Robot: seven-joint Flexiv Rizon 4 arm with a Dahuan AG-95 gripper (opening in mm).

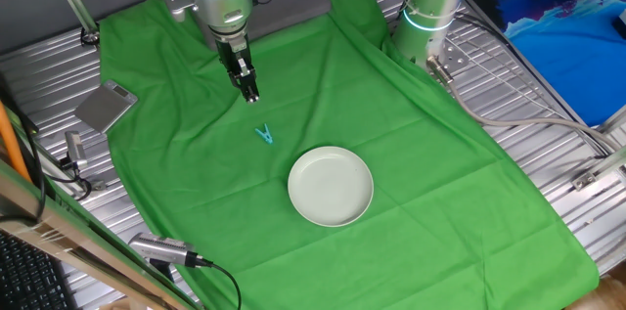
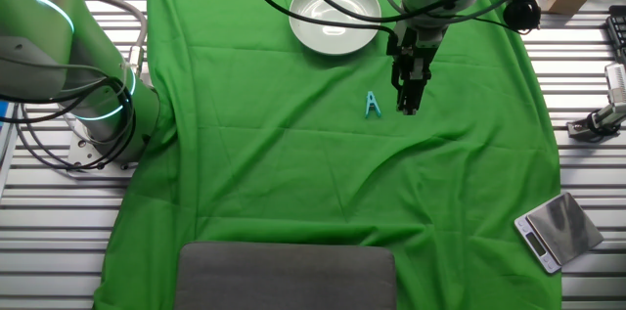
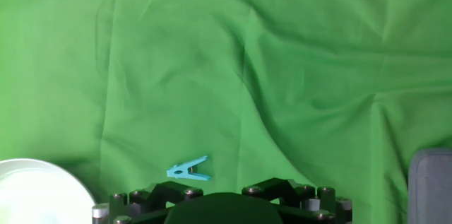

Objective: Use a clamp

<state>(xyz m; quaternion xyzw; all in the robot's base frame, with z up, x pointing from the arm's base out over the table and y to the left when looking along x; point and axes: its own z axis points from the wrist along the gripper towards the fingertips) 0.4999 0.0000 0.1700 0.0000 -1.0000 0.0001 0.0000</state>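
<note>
The clamp (image 1: 265,135) is a tiny teal clip lying flat on the green cloth, left of and above the white round plate (image 1: 331,186). My gripper (image 1: 251,95) hangs above the cloth, a short way behind the clamp and not touching it. Its fingers are wide open and hold nothing. In the other fixed view the gripper (image 2: 408,107) is just right of the clamp (image 2: 373,105), below the plate (image 2: 335,3). In the hand view the clamp (image 3: 189,169) lies near the bottom edge, with the plate (image 3: 35,189) at the bottom left; the fingertips are out of sight.
A small silver scale (image 1: 106,107) sits at the cloth's edge, also in the other fixed view (image 2: 558,230). A grey pad (image 2: 286,276) lies on the cloth's far end. A second arm's base (image 1: 427,17) stands beside the cloth. The metal table (image 1: 548,124) surrounds it.
</note>
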